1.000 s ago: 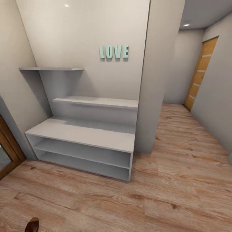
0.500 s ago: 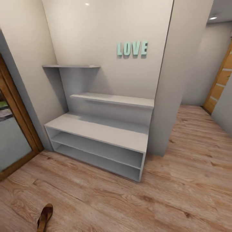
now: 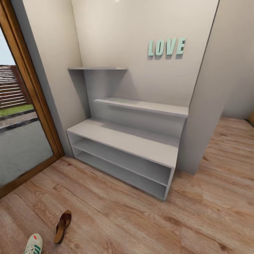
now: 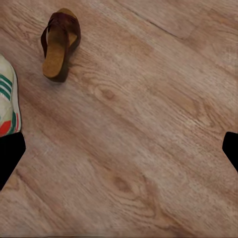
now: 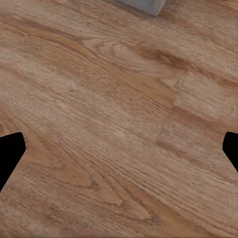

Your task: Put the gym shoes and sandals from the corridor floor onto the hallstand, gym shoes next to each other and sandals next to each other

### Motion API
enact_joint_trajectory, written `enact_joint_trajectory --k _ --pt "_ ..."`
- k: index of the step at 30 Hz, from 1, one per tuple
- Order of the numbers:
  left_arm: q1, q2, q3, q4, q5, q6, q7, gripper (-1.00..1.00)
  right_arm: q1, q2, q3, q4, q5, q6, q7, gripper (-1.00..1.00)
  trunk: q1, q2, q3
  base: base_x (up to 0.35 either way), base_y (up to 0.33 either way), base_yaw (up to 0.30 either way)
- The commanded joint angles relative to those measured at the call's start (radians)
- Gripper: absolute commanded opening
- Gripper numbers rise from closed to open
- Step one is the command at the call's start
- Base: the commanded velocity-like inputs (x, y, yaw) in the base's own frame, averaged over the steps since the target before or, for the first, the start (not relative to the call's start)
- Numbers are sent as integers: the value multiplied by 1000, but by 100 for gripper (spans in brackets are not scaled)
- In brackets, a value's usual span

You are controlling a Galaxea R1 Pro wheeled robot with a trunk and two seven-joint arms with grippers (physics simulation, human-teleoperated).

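The hallstand [image 3: 123, 141], a low white bench with two open shelf levels and a floating shelf above, stands against the wall in the head view. On the corridor floor [image 3: 141, 218] in front of it, at the lower left, lies one brown sandal [image 3: 62, 225], and beside it one cream gym shoe [image 3: 34, 244] with green stripes, cut by the frame edge. The left wrist view looks down on the same sandal [image 4: 59, 43] and gym shoe [image 4: 9, 104]. My left gripper [image 4: 119, 151] hangs open above bare planks. My right gripper [image 5: 119, 151] is open over bare floor, with a corner of the hallstand [image 5: 144, 5] ahead.
A wood-framed glass door [image 3: 28, 106] fills the left side, close to the shoes. A wall pillar [image 3: 208, 98] juts out right of the hallstand. Mint LOVE letters [image 3: 166, 47] hang on the wall. Open floor stretches right and in front.
The camera has swung left, so the hallstand sits further right in the picture. The sandal has come fully into view, a gym shoe has appeared, and the glass door shows more.
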Motion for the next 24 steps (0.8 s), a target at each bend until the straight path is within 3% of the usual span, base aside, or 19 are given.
enact_joint_trajectory --k 1,24 --pt "-1 0 1 1 0 -4 0 100 0 0 -1 0 1 -3 -1 100 4 -8 -5 0 0 273" --pt "-1 0 1 1 0 -4 0 100 0 0 1 0 1 -3 -1 100 8 -15 -25 0 0 273"
